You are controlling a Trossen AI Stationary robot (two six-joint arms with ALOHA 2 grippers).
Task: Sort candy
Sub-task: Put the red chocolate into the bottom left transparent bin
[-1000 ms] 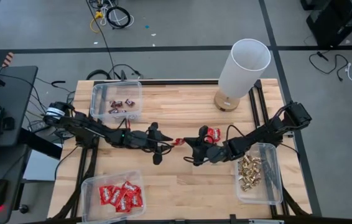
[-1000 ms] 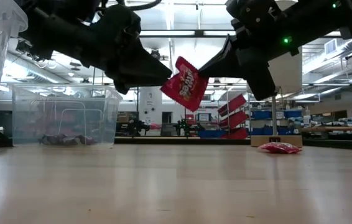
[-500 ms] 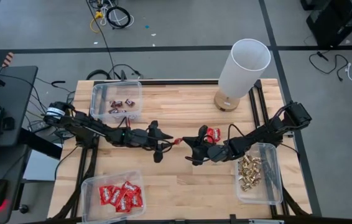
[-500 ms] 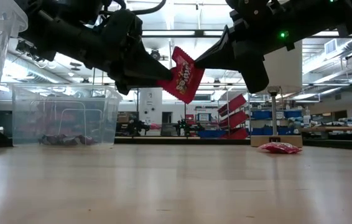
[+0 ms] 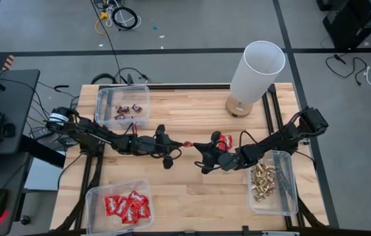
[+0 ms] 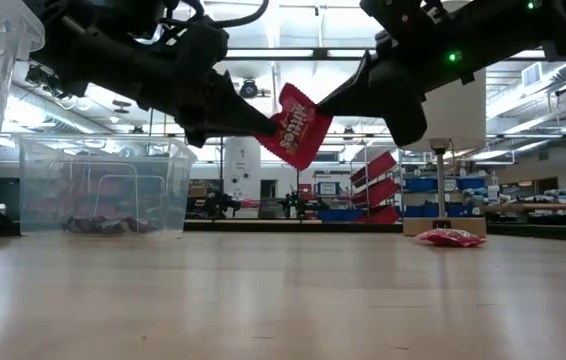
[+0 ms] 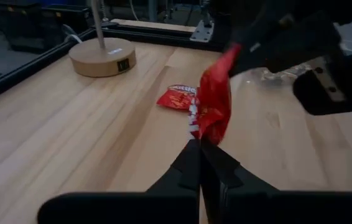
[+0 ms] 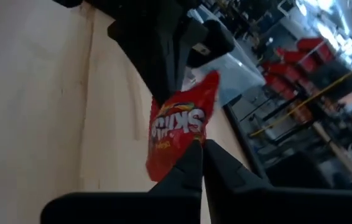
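Skittles packet (image 6: 294, 124), shiny red, hung in the air above the middle of the counter (image 5: 192, 196), pinched at opposite edges by the left end effector (image 6: 259, 125) and the right end effector (image 6: 327, 103), both clamped tight on it. A second red packet (image 6: 451, 238) lay on the counter nearby.

Wooden table (image 5: 192, 190) – three bins (image 5: 122, 105), lamp (image 5: 256, 75), red packet (image 5: 225, 141).

packet (image 6: 294, 125) between both tools, above table (image 6: 283, 300)
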